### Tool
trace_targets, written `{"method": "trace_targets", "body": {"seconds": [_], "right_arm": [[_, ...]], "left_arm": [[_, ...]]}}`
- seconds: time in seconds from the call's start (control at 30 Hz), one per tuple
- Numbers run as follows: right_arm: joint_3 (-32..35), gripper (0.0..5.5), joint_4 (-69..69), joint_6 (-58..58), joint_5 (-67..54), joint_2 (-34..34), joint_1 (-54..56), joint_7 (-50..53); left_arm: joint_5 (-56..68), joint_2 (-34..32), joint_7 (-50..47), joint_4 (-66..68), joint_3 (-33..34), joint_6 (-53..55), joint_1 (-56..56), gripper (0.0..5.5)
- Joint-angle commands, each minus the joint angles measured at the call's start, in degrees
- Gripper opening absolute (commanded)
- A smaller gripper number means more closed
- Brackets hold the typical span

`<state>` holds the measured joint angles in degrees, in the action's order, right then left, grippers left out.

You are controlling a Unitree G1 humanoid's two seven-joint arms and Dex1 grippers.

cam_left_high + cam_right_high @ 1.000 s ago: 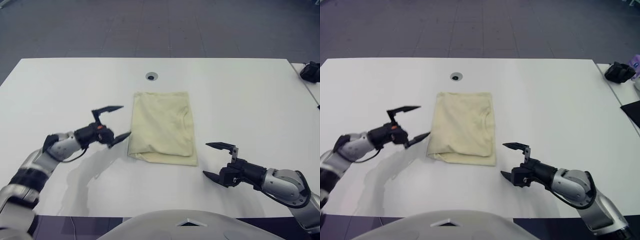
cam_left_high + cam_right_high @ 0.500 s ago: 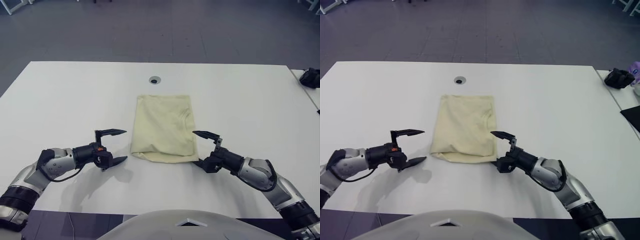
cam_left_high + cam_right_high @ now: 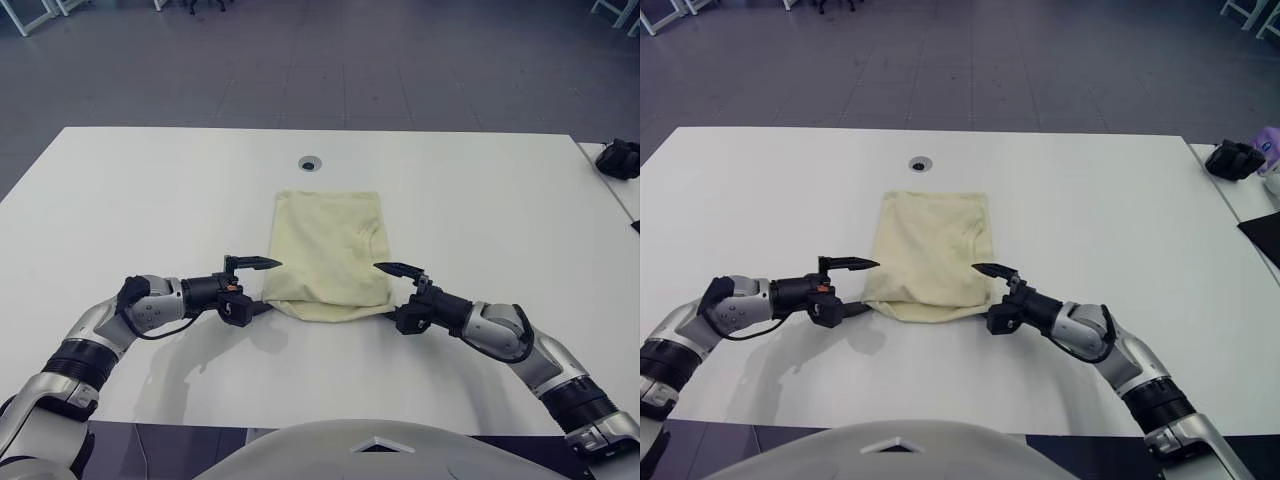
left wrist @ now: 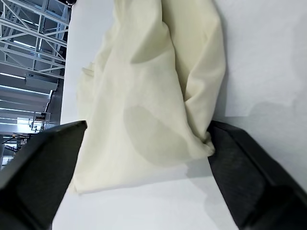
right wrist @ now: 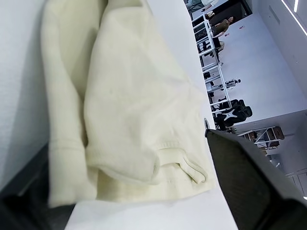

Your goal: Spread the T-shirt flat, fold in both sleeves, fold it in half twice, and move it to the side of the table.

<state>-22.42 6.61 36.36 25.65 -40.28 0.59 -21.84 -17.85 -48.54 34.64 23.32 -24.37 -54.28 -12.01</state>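
Between the two claws, at the middle of the white surface (image 3: 150, 200), lies the pale yellow T-shirt (image 3: 328, 250), already folded to a narrow oblong with its layered near edge facing the robot. At the shirt's near left corner sits the left claw (image 3: 265, 286), spread wide and gripping nothing. Its upper finger hangs over the cloth and its lower finger lies down against the surface right at the corner. From that arm's wrist camera the corner bulges between the two dark fingers (image 4: 43, 167), several layers thick and a bit rumpled. Opposite it, the right claw (image 3: 386, 292) is at the near right corner in the same pose, also wide open and empty, top finger above the hem, bottom finger low beside it. Beyond both claws' tips, past the far edge of the shirt, a small round hole (image 3: 310, 161) is set in the surface.

To my eye they are about to pinch the near corners for the next fold in half. What worries me is the stack of layers. If a low finger rides over the bottom ply instead of sliding under it, the claw would shut on the top layers alone, and the folds would peel open on the lift. If the low fingers shove rather than slip, the near edge would bunch toward the hole. And one claw catching deeper than the other would drag the fold askew.
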Motion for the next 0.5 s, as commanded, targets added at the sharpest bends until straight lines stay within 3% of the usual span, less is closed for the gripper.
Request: {"method": "trace_targets", "body": {"seconds": [0.03,0.5], "right_arm": [[-3.58,3.33,4.62,-0.38,5.84,-1.76,-0.90,-3.38],[-5.60,1.01,7.34,0.56,3.00,-3.63,1.17,-8.47]], "left_arm": [[-5.08,-0.39,5.35,3.07,-4.19,2.47,1.66,3.61],[-3.75,-1.06,8.08,2.27,-5.78,2.64,2.72,1.17]]}}
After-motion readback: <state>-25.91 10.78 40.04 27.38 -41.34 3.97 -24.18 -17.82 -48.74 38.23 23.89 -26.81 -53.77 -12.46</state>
